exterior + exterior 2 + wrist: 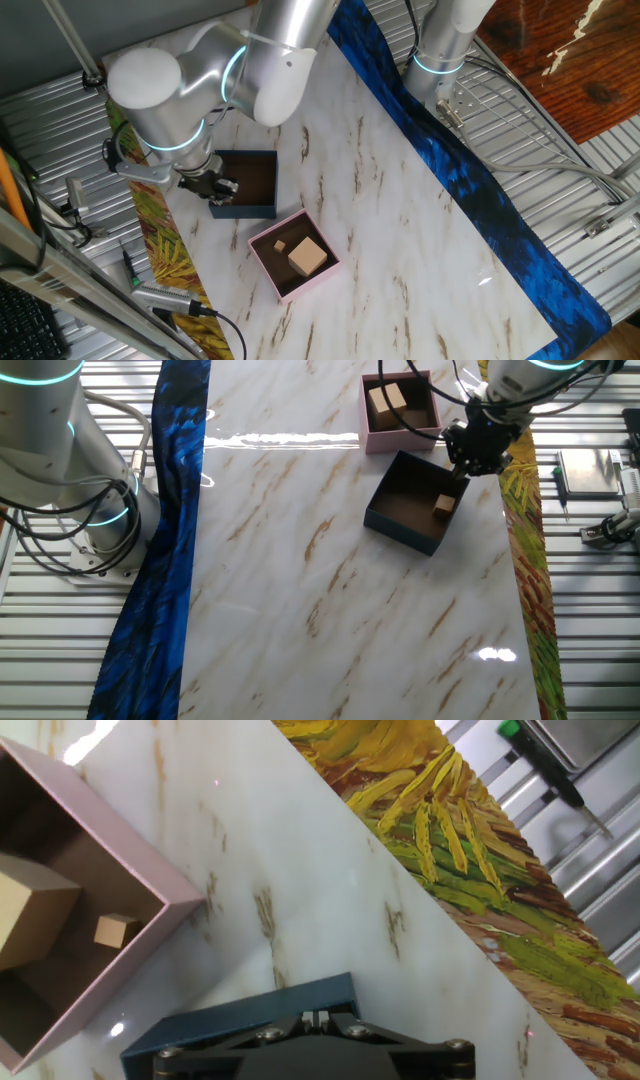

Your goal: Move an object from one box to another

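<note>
The dark navy box (402, 526) sits on the marble table with one small wooden block (444, 505) in its corner nearest the gripper. The pale pink box (400, 438) stands right beside it and holds a larger wooden block (308, 257) and a small cube (281, 244). My gripper (478, 452) hangs over the navy box's (245, 208) edge by the yellow mat, fingers pressed together with nothing seen between them. In the hand view the shut fingertips (317, 1018) lie over the navy wall (250, 1010), and the pink box (150, 855) with its cube (117, 930) is at the left.
A yellow leaf-patterned mat (470, 850) borders the table beside the boxes. A blue cloth strip (165, 530) runs along the opposite side, next to an arm base (70, 490). Tools lie on the metal slats (600, 470) beyond the mat.
</note>
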You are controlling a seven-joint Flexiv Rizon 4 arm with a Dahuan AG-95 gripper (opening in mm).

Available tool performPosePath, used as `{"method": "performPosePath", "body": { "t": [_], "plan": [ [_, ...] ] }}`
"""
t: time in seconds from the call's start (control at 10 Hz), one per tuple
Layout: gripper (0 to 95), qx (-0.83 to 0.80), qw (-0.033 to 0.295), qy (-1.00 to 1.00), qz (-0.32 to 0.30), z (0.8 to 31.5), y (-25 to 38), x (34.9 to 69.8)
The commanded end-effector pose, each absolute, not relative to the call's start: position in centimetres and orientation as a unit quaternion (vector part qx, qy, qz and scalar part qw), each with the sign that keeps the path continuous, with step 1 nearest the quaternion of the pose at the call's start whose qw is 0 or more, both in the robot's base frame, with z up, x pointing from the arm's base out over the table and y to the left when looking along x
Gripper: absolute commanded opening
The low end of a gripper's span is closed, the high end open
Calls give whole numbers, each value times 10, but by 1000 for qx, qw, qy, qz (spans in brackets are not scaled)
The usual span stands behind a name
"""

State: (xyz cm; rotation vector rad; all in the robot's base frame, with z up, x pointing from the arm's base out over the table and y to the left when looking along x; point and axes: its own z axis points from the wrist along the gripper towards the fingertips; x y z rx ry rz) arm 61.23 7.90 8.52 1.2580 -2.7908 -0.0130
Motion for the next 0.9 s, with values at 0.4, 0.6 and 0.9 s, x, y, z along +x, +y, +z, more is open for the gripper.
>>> {"method": "performPosePath", "body": {
  "t": [0.4, 0.6, 0.9],
  "plan": [
    [0, 398, 35, -917, -4, 85, 79, 612],
    [0, 399, 52, -915, 12, 85, 79, 612],
    [0, 401, 62, -914, 22, 85, 79, 612]
  ]
}}
